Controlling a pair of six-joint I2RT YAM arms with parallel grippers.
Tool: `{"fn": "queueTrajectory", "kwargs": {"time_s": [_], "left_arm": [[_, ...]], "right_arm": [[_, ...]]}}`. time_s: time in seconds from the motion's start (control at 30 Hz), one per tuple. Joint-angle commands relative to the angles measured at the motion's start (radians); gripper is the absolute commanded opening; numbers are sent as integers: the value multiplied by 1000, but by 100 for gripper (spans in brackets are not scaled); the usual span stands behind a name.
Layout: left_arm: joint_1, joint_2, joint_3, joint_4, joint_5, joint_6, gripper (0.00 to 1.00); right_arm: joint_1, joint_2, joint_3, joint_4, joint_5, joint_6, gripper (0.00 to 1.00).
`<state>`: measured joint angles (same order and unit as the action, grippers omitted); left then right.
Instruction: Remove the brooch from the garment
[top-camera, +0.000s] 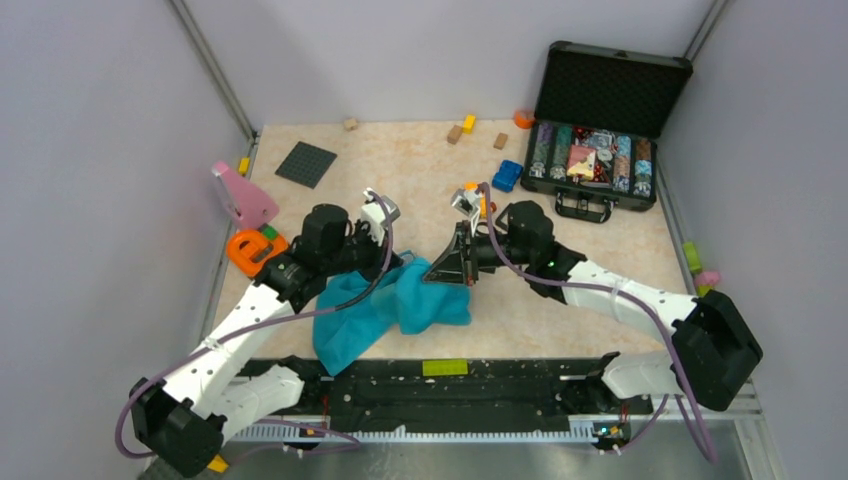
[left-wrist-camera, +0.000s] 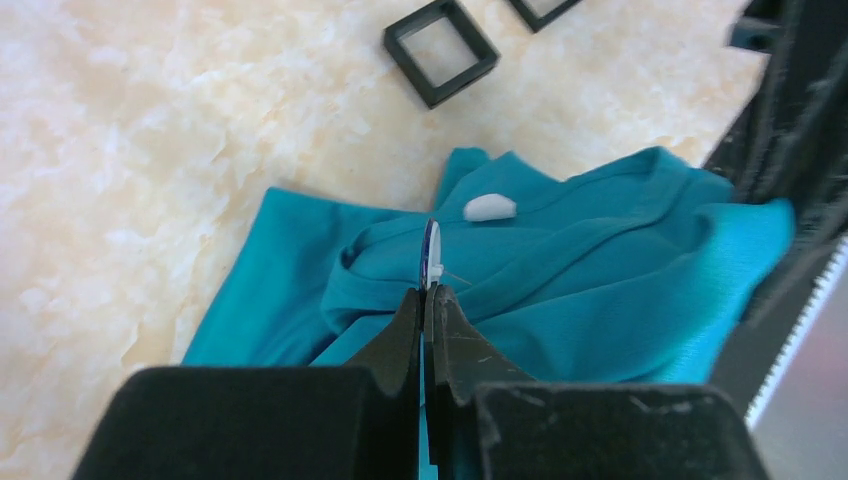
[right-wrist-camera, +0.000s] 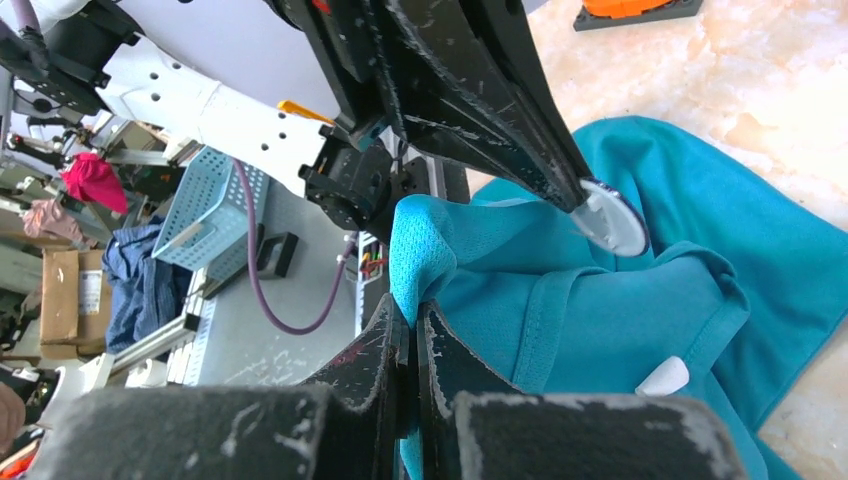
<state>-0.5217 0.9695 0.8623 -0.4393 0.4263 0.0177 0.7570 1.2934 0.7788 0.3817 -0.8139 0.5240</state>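
The teal garment is held up, crumpled, over the table in front of the arms. In the left wrist view my left gripper is shut on the brooch, a thin blue-and-white disc seen edge-on, right over the garment. The right wrist view shows the same brooch as a pale round disc pinched at the left fingertips, against the cloth; I cannot tell whether it is still attached. My right gripper is shut on a raised fold of the garment. In the top view both grippers, the left one and the right one, meet over the garment.
A white tag sits on the garment. Black square frames lie just beyond it. An open black case, a blue toy car, a dark grey plate, a pink piece and an orange piece ring the table.
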Motion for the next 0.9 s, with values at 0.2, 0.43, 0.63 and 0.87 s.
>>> {"fn": "queueTrajectory", "kwargs": {"time_s": [0.2,0.43,0.63,0.87], "left_arm": [[18,-87,24,-40,-461,-61,0],[28,-183,41,-12,-693,-75,0],[28,-273,64,4,-741,-57,0],[42,-265,132,-90,-857,-27,0]], "right_arm": [[-34,-65,24,-96,16,-93,0],[-34,-33,-40,-74,60,-97,0],[-23,107,64,-41,119,-76,0],[8,326,562,-175,250,-86,0]]}}
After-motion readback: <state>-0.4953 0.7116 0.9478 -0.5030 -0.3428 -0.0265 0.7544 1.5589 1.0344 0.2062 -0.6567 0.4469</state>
